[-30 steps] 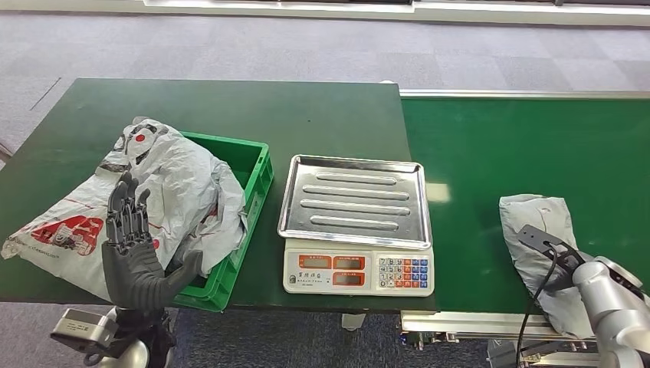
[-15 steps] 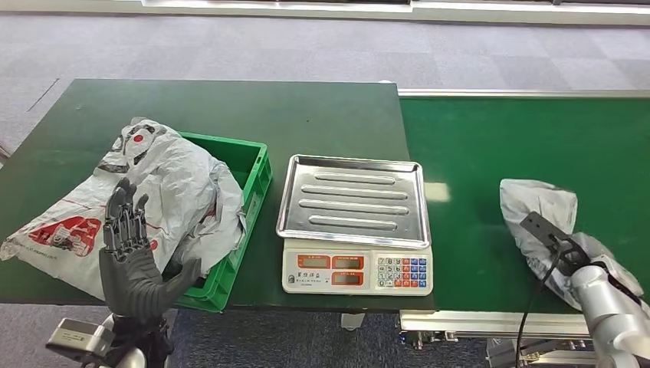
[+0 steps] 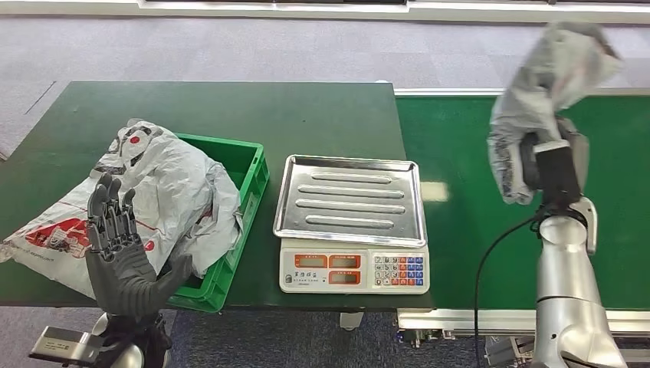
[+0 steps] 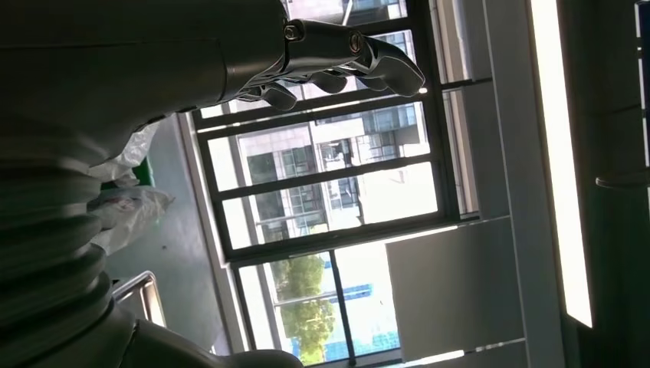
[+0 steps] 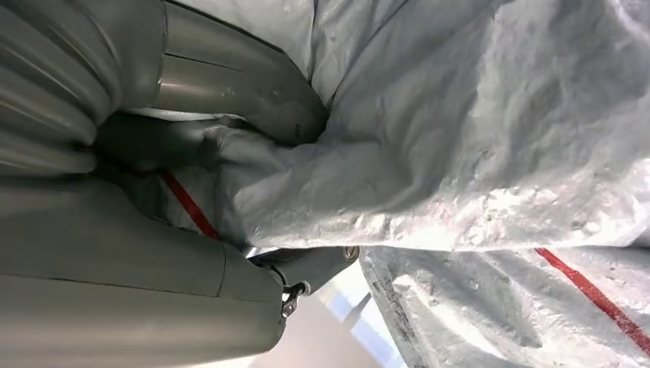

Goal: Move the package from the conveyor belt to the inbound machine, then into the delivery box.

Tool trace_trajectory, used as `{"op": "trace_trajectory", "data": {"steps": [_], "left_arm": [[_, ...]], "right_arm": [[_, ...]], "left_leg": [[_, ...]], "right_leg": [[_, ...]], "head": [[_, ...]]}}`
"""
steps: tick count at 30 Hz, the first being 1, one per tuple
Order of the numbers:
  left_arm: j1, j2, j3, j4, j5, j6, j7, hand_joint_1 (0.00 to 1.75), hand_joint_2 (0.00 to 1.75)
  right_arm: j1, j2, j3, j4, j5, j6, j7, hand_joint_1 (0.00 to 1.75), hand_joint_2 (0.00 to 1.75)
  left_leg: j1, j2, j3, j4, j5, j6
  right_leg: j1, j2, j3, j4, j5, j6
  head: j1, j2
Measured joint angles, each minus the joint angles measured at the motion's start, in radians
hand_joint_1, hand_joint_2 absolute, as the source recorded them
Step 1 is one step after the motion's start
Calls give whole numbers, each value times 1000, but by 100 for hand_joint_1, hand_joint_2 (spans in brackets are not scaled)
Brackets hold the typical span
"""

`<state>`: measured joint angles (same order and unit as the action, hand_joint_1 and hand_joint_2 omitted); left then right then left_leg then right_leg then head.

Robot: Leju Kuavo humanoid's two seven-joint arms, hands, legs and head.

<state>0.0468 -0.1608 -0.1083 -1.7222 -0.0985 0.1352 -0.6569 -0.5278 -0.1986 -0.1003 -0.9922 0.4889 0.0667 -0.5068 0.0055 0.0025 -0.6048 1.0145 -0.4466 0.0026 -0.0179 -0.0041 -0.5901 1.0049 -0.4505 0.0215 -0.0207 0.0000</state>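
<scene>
I have the package [image 3: 548, 100] up off the belt [image 3: 475, 222], held high in my right hand [image 3: 546, 165], well to the right of the scale [image 3: 351, 211] and above its level. The right wrist view shows the hand's fingers closed into crumpled grey plastic, so what I hold is the wrapper, and I cannot tell how much of the contents is inside that grip.

That is my main worry. The bag is soft and slack, and most of it stands above or droops beside the hand. A quick swing toward the scale could let the film slide through the fingers, and the package would drop back on the belt or catch the tray's right edge.

The loose folds also hide my view of the hand, so judging the release height over the tray will be hard. Let go too high and the package may bounce or hang over the rim.

Left of the scale, the bin [image 3: 230, 222] is already heaped with bags [image 3: 153, 184] spilling over its rim, so the later drop may slide off. My left hand [image 3: 119, 245] waits there, fingers spread, holding nothing.
</scene>
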Motion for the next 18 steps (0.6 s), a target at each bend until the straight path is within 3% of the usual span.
{"op": "trace_trajectory", "data": {"steps": [2,4,12,15,16,18], "left_arm": [[-26,1,0,21,0,-10,-6,0,175],[-41,2,0,36,-1,-16,-8,0,175],[-68,6,0,57,13,-16,3,0,175],[-69,6,2,56,24,-4,5,0,175],[-70,6,3,56,31,0,6,0,175],[-73,5,10,54,43,5,8,0,175]], "right_arm": [[-36,13,120,-8,90,159,21,175,175],[-69,28,228,2,154,221,30,175,175],[-257,114,511,135,206,219,27,175,175],[-294,155,563,174,216,215,38,151,175],[-308,175,581,190,221,212,42,107,175],[-329,216,619,224,229,199,50,36,175]], "left_leg": [[0,4,2,0,1,-1],[1,0,0,0,4,-1],[1,-6,-5,0,8,-3],[2,-7,-6,0,9,-4],[2,-6,-6,0,9,-4],[2,-3,-6,0,8,-4]], "right_leg": [[0,4,-1,0,2,-1],[1,1,-2,0,2,-1],[1,-6,-6,1,5,-3],[1,-6,-7,2,5,-3],[1,-5,-8,2,5,-3],[1,-2,-9,2,5,-3]], "head": [[0,0],[0,0],[0,0],[0,0],[0,0],[0,0]]}}
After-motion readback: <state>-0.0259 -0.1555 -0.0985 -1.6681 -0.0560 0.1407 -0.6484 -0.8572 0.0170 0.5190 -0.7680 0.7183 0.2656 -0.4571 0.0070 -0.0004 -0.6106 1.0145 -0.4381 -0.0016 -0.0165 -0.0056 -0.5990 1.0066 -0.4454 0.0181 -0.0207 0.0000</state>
